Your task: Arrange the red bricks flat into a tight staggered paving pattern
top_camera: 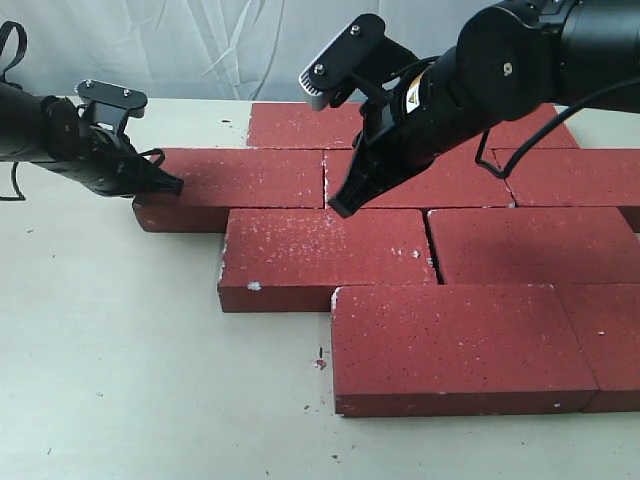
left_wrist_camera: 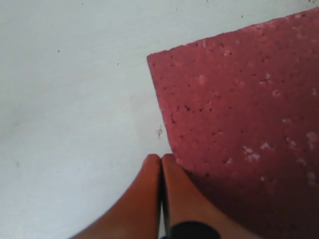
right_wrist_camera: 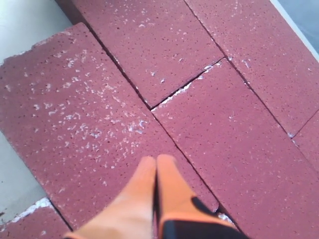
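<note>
The red bricks (top_camera: 325, 250) lie flat in staggered rows on the table (top_camera: 120, 350), with most joints tight. I judge them heavy, rigid, rough and brittle at the corners, so better shoved by an end face than pinched. My left fingers (left_wrist_camera: 144, 199), pressed together, sit against one brick's outer end, and my right fingers (right_wrist_camera: 137, 199), also together, point at a mid-pattern seam.

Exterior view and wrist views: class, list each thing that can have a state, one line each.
bricks: lying flat in staggered rows, narrow gaps at some joints.
left hand: shut, empty, tips beside the left end brick's edge.
right hand: shut, empty, tips pointing down over the middle bricks; contact unclear.
</note>
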Robot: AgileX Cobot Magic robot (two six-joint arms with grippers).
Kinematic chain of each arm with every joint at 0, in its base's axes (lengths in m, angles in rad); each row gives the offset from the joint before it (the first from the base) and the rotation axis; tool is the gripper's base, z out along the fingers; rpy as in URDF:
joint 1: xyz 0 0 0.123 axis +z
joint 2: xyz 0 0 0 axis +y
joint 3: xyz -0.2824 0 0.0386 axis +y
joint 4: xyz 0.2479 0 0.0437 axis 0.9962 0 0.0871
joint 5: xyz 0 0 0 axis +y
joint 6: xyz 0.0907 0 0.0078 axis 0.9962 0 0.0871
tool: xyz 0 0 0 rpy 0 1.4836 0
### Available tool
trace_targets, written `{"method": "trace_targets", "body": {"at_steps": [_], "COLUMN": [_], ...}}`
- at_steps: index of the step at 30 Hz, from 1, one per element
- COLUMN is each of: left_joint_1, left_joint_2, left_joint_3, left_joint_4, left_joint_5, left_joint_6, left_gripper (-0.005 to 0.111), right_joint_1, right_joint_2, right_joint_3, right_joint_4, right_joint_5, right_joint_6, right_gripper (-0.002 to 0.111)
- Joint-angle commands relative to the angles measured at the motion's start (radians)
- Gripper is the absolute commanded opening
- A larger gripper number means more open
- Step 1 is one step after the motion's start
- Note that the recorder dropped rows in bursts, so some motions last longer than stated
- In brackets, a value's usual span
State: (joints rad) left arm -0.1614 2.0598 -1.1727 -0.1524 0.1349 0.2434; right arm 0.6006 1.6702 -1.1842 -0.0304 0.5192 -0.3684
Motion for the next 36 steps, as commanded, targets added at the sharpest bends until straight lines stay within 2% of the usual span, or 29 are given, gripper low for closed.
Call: {"method": "trace_targets", "body": {"at_steps": [1,13,25,30,36], "left_joint_1": [-0.034,-0.027,0.055,0.083,0.099], "left_joint_2": [0.011,-0.02,-0.041,-0.052,-0.206], "left_joint_3": [-0.004,-0.004,-0.004,-0.004,-0.004], "left_joint_4": [0.014,0.034,-0.016,-0.005,0.041], "left_joint_5": [0.052,0.062,0.067,0.133,0.367], "left_joint_6": [0.003,0.003,-0.001,-0.001,0.003], "left_gripper": [0.0,0.0,0.0,0.0,0.0], "right_joint_1": [-0.007,-0.007,-0.007,-0.007,-0.007], "right_joint_2": [0.001,0.001,0.001,0.001,0.001], "right_joint_3": [0.003,0.003,0.003,0.003,0.003], "right_joint_4": [-0.004,-0.004,0.004,0.008,-0.069], "right_joint_5": [-0.01,-0.014,-0.014,-0.014,0.007], "right_joint_6": [-0.004,-0.004,-0.004,-0.004,-0.004], "right_gripper": [-0.001,-0.001,-0.001,-0.001,-0.001]}}
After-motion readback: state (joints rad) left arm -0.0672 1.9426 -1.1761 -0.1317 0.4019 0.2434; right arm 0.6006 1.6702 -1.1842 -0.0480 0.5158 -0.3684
